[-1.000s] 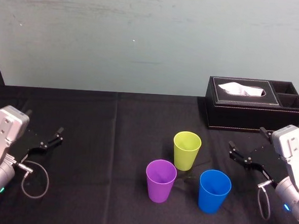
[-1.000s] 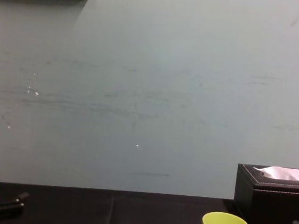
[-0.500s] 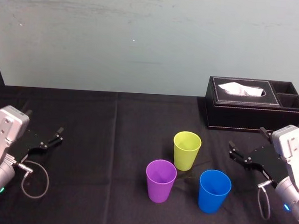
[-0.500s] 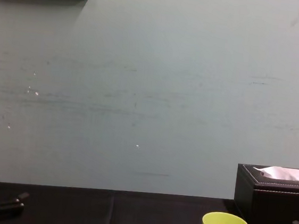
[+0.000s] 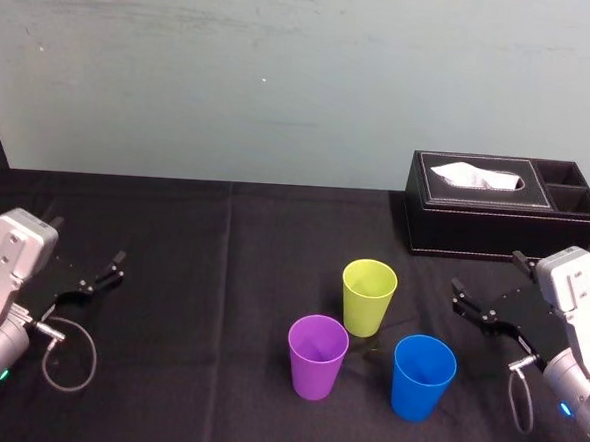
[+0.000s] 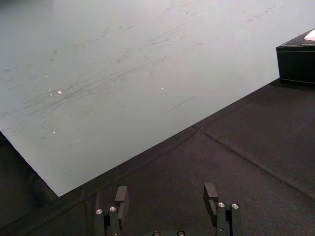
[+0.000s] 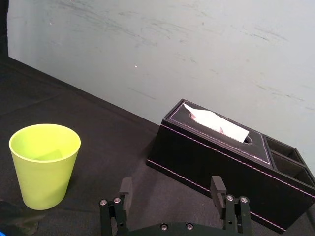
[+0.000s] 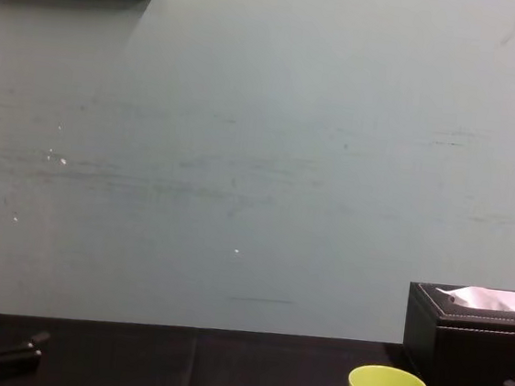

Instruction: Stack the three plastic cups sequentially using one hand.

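- Head view: three cups stand apart in a loose cluster on the black-covered desk (image 5: 191,275). The yellow-green cup (image 5: 368,298) is farthest back, the purple cup (image 5: 317,358) is nearer and to the left, and the blue cup (image 5: 424,377) is nearer and to the right. All are upright with mouths up, so each long axis is vertical and the taper narrows to the base. None is nested yet. The left hand (image 5: 88,240) sits well off at the desk's left edge. The right hand (image 5: 486,273) is near the blue cup, in front of the black tissue box (image 5: 481,217).
- Left wrist view: the left hand's fingers are spread wide with nothing between them, and bare cloth lies ahead.
- Right wrist view: the right hand is likewise wide open and empty. The yellow-green cup stands ahead of it and off to one side, with the tissue box beyond.
- Chest view: the yellow-green cup's rim and upper wall rise at the lower edge, beside the tissue box.
- Handling, as a judgement: the cups look light, thin-walled and smooth, so they are likely to slip or flex under a hard squeeze. A gentle pinch on the upper wall near the rim, one finger inside and one outside, should keep a cup vertical for lowering into the next.
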`<state>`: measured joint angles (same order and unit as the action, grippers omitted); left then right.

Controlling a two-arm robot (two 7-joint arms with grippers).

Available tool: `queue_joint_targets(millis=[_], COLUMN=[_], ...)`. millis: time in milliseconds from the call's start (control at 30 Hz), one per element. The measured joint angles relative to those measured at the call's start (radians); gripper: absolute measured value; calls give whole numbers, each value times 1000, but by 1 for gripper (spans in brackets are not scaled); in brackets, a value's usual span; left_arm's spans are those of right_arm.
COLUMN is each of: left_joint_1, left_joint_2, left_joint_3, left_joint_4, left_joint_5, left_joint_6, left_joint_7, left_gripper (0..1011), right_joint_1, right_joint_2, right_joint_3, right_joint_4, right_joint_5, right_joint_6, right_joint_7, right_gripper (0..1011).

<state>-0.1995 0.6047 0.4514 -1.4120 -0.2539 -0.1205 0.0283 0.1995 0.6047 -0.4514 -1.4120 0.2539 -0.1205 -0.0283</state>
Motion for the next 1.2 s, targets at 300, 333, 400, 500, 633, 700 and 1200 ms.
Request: queue_joint_targets(millis=[300, 333, 400, 500, 633, 700, 1200], left_joint_1=[0, 0, 0, 0, 0, 0, 0], left_joint_2=[0, 0, 0, 0, 0, 0, 0], left_joint_3=[0, 0, 0, 0, 0, 0, 0], left_joint_4=[0, 0, 0, 0, 0, 0, 0], left_joint_5=[0, 0, 0, 0, 0, 0, 0], left_joint_6=[0, 0, 0, 0, 0, 0, 0], left_joint_7=[0, 0, 0, 0, 0, 0, 0], left_gripper=[1000, 1000, 1000, 1000, 1000, 1000, 1000], right_joint_1=[-4, -6, -13, -30, -60, -76, -393], right_joint_2=[-3, -4, -2, 6, 22, 29, 178], right_joint_3=[7, 9, 16, 31, 56, 67, 223], right_joint_4=[-4, -7, -19, -40, -77, -94, -344], right_joint_5=[-3, -6, -14, -18, -10, 3, 157], right_joint_6=[-1, -3, -9, -11, -11, -5, 102], right_joint_7=[3, 4, 5, 6, 13, 20, 87], right_gripper=[1004, 1004, 1004, 1004, 1004, 1004, 1004])
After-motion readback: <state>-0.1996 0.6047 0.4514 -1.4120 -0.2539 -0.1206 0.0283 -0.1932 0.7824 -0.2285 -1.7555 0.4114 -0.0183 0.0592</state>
